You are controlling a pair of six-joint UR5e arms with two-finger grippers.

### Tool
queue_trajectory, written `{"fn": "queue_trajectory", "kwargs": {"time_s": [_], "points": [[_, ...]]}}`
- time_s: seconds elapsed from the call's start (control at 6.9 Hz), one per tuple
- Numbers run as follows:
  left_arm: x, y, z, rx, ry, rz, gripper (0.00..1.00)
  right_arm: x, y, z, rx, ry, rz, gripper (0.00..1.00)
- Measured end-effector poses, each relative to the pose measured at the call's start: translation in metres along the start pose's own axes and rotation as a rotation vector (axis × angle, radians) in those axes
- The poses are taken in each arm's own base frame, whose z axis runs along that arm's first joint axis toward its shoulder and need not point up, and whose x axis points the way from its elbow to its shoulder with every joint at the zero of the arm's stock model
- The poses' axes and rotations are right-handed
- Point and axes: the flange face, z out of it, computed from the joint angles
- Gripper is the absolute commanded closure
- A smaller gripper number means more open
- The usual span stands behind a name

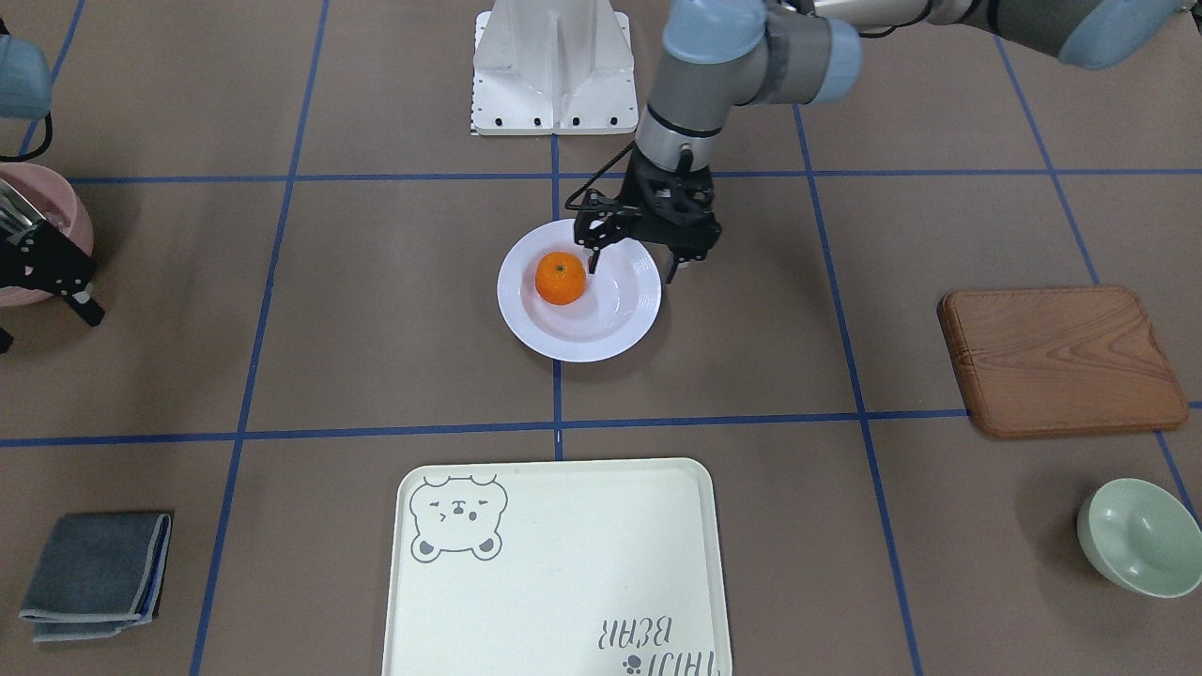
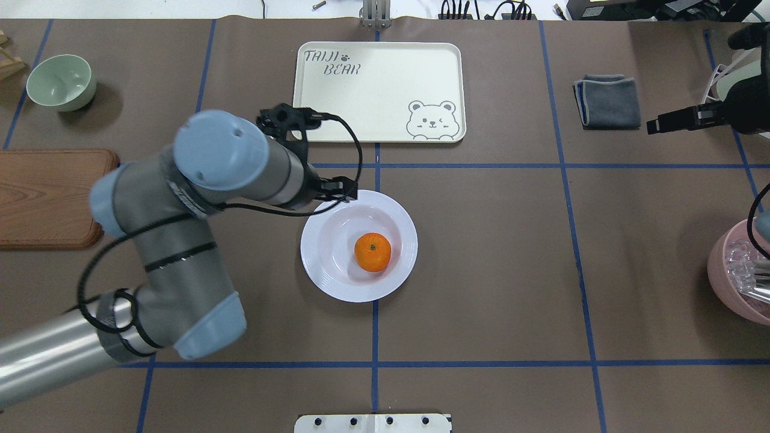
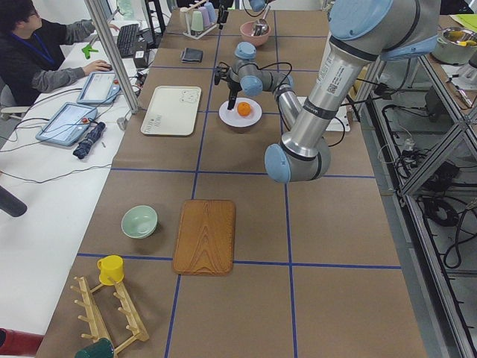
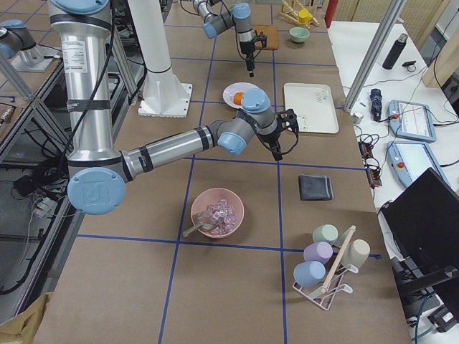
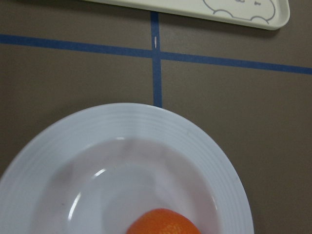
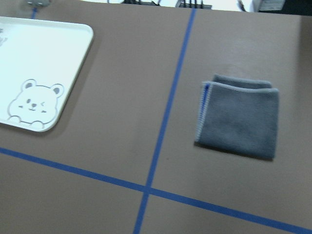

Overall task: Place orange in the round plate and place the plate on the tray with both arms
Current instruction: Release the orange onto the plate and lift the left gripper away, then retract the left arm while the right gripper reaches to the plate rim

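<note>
The round plate [image 1: 610, 324] is glossy white with a ribbed rim; the orange [image 1: 561, 278] has a finely dimpled peel. The tray [image 1: 563, 563] looks matt cream plastic. The board [image 1: 1061, 361] is grained wood, the folded cloth [image 1: 94, 575] soft grey, the worktop [image 1: 394, 310] matt brown.

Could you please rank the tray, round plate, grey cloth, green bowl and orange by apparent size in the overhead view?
1. tray
2. round plate
3. grey cloth and green bowl: too alike to rank
4. orange
</note>
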Motion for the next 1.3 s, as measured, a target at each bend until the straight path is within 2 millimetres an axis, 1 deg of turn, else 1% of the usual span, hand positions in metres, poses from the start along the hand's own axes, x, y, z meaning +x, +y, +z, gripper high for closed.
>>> {"fn": "queue_trajectory", "kwargs": {"time_s": [0.14,0.29,0.43,0.58,0.72,0.87,1.01,1.16,1.3], "points": [[-0.056,-0.037,-0.024,-0.018,-0.061,0.070,0.02,-0.020,0.008,0.006,0.027,-0.063,-0.020,0.00],[-0.115,-0.072,-0.041,-0.035,-0.127,0.139,0.02,-0.044,0.019,0.017,0.024,-0.106,0.018,0.00],[-0.182,-0.106,-0.060,-0.054,-0.177,0.196,0.02,-0.075,0.030,0.031,0.019,-0.136,0.088,0.01],[-0.258,-0.134,-0.082,-0.079,-0.206,0.220,0.02,-0.112,0.038,0.044,0.019,-0.163,0.155,0.02],[-0.349,-0.155,-0.106,-0.107,-0.224,0.200,0.02,-0.154,0.048,0.061,0.013,-0.182,0.234,0.02],[-0.438,-0.169,-0.122,-0.139,-0.232,0.158,0.02,-0.194,0.061,0.077,0.013,-0.184,0.337,0.04],[-0.520,-0.175,-0.139,-0.160,-0.242,0.168,0.02,-0.229,0.077,0.092,0.016,-0.180,0.427,0.05],[-0.601,-0.174,-0.160,-0.163,-0.250,0.201,0.02,-0.261,0.097,0.103,0.020,-0.170,0.512,0.04],[-0.661,-0.164,-0.177,-0.162,-0.257,0.191,0.02,-0.292,0.120,0.115,0.030,-0.159,0.594,0.04]]}}
